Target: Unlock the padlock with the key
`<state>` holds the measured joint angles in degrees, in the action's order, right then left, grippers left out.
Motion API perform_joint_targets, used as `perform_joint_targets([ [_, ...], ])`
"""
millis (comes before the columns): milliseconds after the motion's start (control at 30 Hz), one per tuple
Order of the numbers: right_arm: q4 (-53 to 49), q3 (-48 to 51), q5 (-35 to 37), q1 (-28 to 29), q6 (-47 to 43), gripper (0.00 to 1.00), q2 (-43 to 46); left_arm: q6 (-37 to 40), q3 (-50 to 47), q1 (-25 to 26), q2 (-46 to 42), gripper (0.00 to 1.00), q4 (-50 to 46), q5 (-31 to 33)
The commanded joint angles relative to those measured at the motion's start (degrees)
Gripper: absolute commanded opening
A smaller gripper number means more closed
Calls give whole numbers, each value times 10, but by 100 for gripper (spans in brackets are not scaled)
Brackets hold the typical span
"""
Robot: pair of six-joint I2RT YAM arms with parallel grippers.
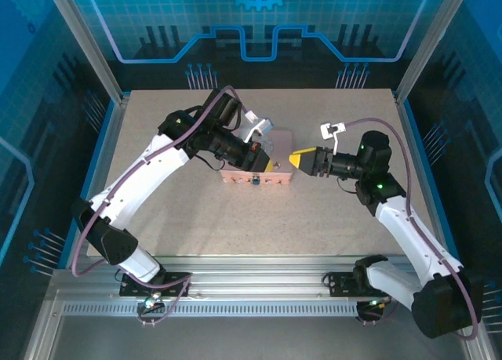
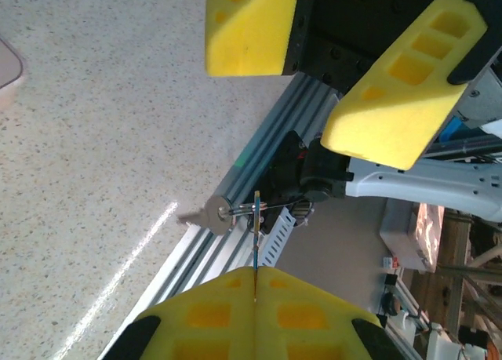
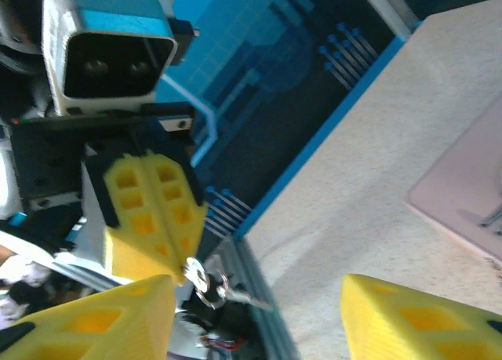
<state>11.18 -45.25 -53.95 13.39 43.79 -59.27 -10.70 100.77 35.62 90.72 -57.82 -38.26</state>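
Left pincer [image 2: 255, 285] pinches thin tag [image 2: 256, 234], small silver key [image 2: 205, 215] dangling; right pincer [image 3: 259, 285] gapes empty.

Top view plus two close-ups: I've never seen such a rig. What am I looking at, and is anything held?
Two robot arms stand at the near edge of a table; the overhead picture looks down on them. The other two come from a camera on each wrist, so the yellow fingers at the bottom are that arm's own. On the table lies a pink tin with a tiny blue padlock at its near side. The left end effector is shut on a thin piece from which a small key dangles. The right end effector is open and empty.
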Motion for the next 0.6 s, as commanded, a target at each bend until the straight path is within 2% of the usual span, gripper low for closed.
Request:
perform_joint_targets([
  [0, 39, -35, -52, 22, 20, 56, -16, 14, 15, -3, -3, 0, -6, -43],
  [300, 3, -73, -75, 64, -18, 34, -33, 16, 9, -3, -7, 0, 3, -52],
  [433, -13, -76, -80, 65, -29, 29, -34, 17, 8, -3, -8, 0, 3, -53],
  [467, -18, -77, -82, 65, -33, 30, -35, 18, 8, -3, -8, 0, 4, -54],
  [567, -51, -85, -76, 65, -53, 40, -38, 18, 4, -3, -10, 0, 9, -59],
])
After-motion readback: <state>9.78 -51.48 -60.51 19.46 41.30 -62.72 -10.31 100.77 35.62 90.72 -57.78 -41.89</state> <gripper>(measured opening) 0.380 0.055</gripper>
